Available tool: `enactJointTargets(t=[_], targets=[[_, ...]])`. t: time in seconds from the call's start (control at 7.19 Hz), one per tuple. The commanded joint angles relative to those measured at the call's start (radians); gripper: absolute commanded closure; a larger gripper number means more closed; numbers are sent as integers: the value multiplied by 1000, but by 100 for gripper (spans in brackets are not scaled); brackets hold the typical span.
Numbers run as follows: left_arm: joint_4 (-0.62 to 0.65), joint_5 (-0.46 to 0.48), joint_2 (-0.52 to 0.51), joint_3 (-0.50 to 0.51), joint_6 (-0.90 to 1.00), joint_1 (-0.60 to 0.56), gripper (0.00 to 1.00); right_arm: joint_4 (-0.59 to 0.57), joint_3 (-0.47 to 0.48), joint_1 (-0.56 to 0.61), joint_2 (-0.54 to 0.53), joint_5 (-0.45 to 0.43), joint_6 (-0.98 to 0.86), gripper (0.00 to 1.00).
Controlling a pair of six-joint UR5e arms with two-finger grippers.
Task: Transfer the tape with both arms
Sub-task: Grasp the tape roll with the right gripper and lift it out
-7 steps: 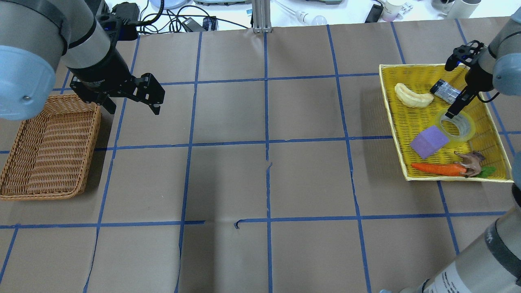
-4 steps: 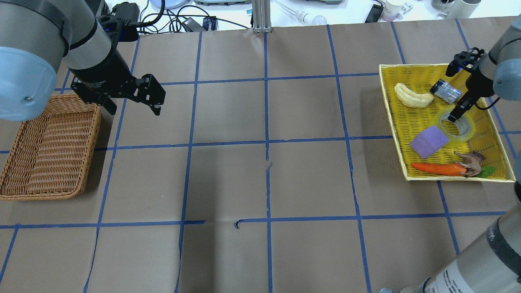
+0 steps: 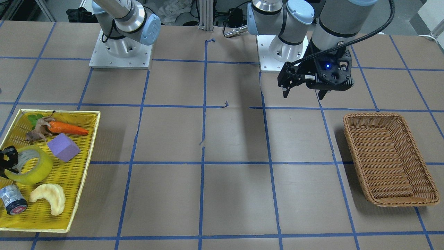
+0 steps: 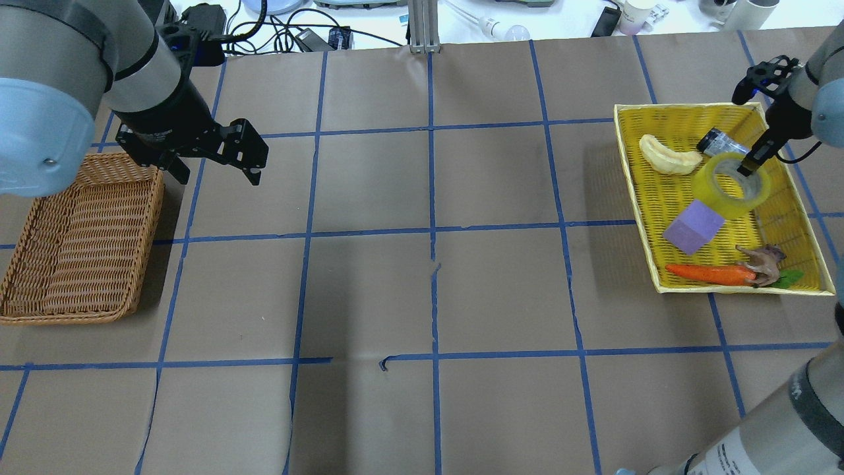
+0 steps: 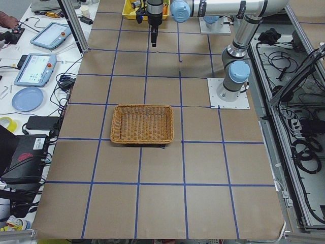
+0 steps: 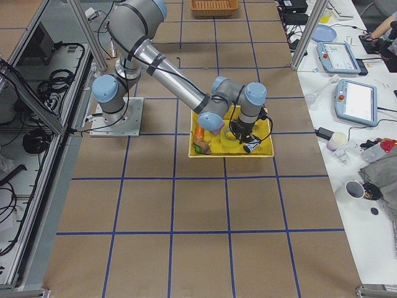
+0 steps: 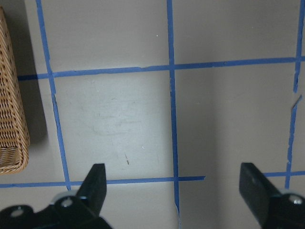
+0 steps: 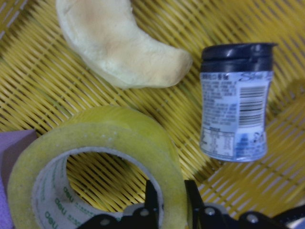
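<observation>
The tape [image 4: 722, 191] is a yellowish roll with a grey-white core. It hangs tilted just above the yellow tray [image 4: 635, 198]. My right gripper [image 4: 752, 165] is shut on the roll's wall, one finger inside the core and one outside. The right wrist view shows this pinch [image 8: 169, 198] on the tape [image 8: 95, 143]. In the front view the tape [image 3: 33, 173] is at the left edge with the gripper [image 3: 7, 161] on it. My left gripper [image 4: 216, 173] is open and empty, hovering above the table beside the wicker basket [image 4: 156, 198]; its fingers also show in the left wrist view [image 7: 174, 186].
The tray also holds a croissant-shaped bread [image 4: 669, 155], a small dark jar [image 4: 720, 142], a purple block [image 4: 692, 227], a carrot [image 4: 709, 274] and a toy animal [image 4: 761, 260]. The brown paper table has blue tape grid lines. Cables and clutter lie past its far edge.
My right gripper has shut on the tape's wall and lifted the roll off the tray floor, moving toward the far side. The roll now hangs tilted. The left arm has barely moved.
</observation>
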Motion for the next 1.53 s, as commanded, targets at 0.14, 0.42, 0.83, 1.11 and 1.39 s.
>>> enactJointTargets(t=[0.14, 0.42, 0.83, 1.11, 1.39], targets=[[7, 0, -2, 1, 1, 0, 0, 49, -130, 157, -11, 32, 273, 100], [22, 0, -2, -1, 1, 0, 0, 66, -161, 324, 3, 33, 539, 100], [22, 0, -2, -1, 1, 2, 0, 92, -229, 597, 84, 33, 1012, 100], [30, -2, -4, -1, 1, 2, 0, 188, -176, 714, 82, 33, 1112, 100], [30, -2, -7, -1, 1, 2, 0, 182, -1, 786, -8, 36, 1162, 100]])
